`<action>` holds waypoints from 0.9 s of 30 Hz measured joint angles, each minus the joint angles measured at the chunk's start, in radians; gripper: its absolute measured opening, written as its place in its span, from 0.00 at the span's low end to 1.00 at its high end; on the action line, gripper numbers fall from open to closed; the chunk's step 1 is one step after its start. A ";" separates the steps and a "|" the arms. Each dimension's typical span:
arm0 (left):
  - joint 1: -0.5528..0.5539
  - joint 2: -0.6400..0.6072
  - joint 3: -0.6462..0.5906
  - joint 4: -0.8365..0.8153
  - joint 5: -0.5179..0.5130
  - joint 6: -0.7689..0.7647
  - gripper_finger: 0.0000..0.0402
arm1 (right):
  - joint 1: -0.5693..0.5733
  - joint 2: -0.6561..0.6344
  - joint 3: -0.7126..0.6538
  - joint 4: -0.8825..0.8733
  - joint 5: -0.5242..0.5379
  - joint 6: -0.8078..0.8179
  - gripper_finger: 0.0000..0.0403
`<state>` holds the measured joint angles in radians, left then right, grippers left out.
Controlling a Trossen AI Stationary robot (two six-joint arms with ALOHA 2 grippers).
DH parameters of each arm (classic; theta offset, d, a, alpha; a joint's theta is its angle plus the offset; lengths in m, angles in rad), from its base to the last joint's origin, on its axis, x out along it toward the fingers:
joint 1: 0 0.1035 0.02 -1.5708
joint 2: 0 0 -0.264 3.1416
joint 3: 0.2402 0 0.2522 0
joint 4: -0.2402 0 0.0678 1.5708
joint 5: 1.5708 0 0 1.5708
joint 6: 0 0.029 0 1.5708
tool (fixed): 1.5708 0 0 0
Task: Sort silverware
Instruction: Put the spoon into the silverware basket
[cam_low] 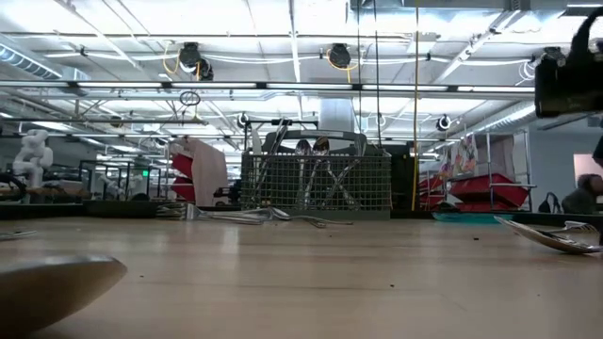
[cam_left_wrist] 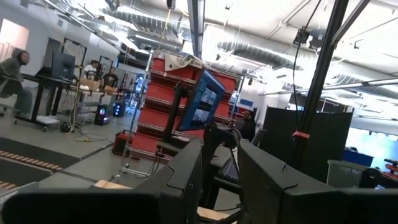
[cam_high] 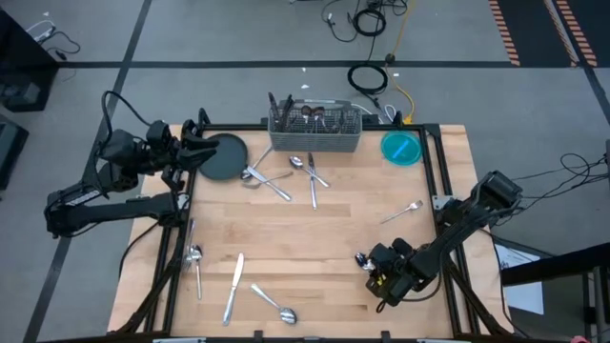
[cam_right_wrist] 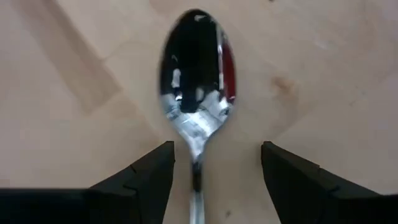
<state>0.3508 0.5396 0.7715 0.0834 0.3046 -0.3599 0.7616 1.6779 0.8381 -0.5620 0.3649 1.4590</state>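
We see our right gripper (cam_right_wrist: 214,171) low over the table (cam_high: 353,219), fingers spread wide astride a spoon (cam_right_wrist: 198,81); our left gripper (cam_high: 191,152) waits half-open, empty, beside the plate (cam_high: 224,157).

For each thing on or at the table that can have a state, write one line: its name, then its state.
right gripper: open, low over the table, fingers either side of a spoon's handle
spoon: lying flat on the wood, not held
left gripper: fingers apart, nothing between them, raised beside the plate
caddy: upright, silverware standing in it
plate: flat on the table
blue bowl: upright
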 joint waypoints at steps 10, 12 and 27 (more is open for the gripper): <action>0.000 0.000 0.000 -0.019 0.000 0.000 0.27 | -0.002 0.080 0.010 -0.019 -0.043 0.137 0.12; 0.000 0.000 0.000 -0.019 0.000 -0.001 0.27 | -0.008 0.068 0.007 -0.018 -0.035 0.176 0.05; 0.000 -0.036 0.000 -0.003 0.001 0.001 0.27 | -0.173 -0.141 0.002 0.066 0.593 0.194 0.01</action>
<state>0.3508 0.5034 0.7715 0.0799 0.3054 -0.3592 0.5889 1.5365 0.8398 -0.4962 0.9579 1.6533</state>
